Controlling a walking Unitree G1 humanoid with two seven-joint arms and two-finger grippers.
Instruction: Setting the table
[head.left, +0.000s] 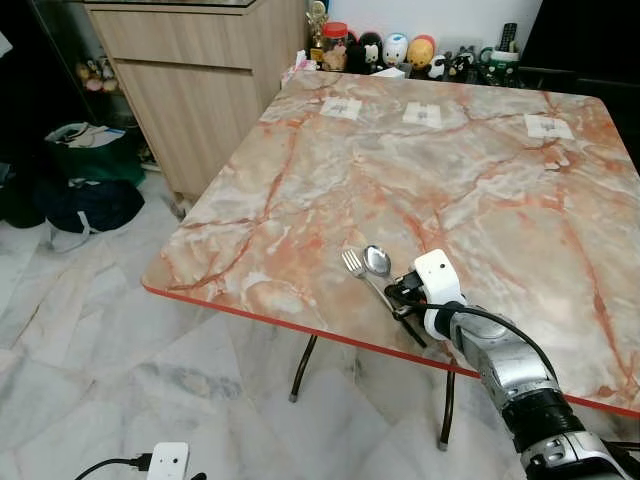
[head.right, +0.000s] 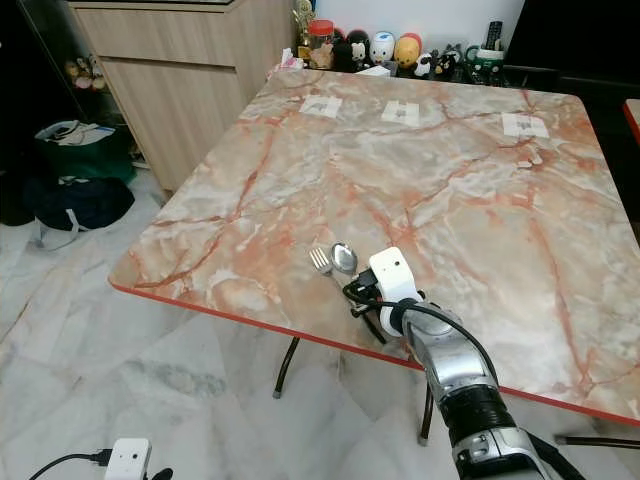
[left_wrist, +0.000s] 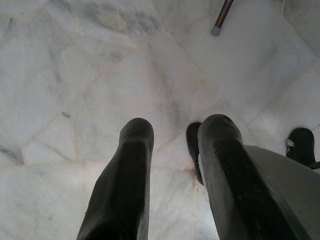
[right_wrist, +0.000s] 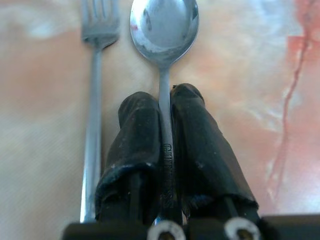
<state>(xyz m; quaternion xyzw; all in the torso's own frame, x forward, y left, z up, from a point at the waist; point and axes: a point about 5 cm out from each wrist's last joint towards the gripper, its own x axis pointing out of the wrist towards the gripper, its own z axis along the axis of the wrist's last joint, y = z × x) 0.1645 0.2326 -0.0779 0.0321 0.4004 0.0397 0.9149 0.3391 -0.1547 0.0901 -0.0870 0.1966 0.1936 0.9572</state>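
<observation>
- Left eye view, lower centre of the frame: the right gripper (head.left: 404, 300) rests low over the marble table (head.left: 300, 190), close to the red-trimmed near edge (head.left: 250, 312) that runs from centre left to lower right.
- Right wrist view: the two black fingers (right_wrist: 135, 145) are closed tight on the handle of a spoon (right_wrist: 164, 30), its shiny bowl pointing away from the wrist and lying on the marble.
- A fork (right_wrist: 95, 90) lies just beside the spoon, handles roughly parallel, tines level with the spoon's bowl; the fork is outside the grip.
- In the left eye view the spoon (head.left: 377, 261) and fork (head.left: 353, 265) sit side by side near the front edge, with a narrow strip of tabletop between them and the rim.
- Beyond the cutlery the tabletop lies open toward the upper part of the frame, where three small white pads (head.left: 421, 114) line up short of the far edge.
- Small figurines and jars (head.left: 385, 50) crowd the wall behind that far edge, top centre.
- A wooden cabinet (head.left: 190, 90) stands in the upper left, close to the table's far left corner.
- Pale marble floor (head.left: 90, 350) spreads across the lower left; dark bags (head.left: 85, 200) sit at the left edge, the left gripper's white camera housing (head.left: 168, 462) at the bottom.
- Left wrist view: the left gripper (left_wrist: 170, 150) hangs over bare floor, fingers slightly apart and holding nothing, a table leg's foot (left_wrist: 216, 30) at upper right.
</observation>
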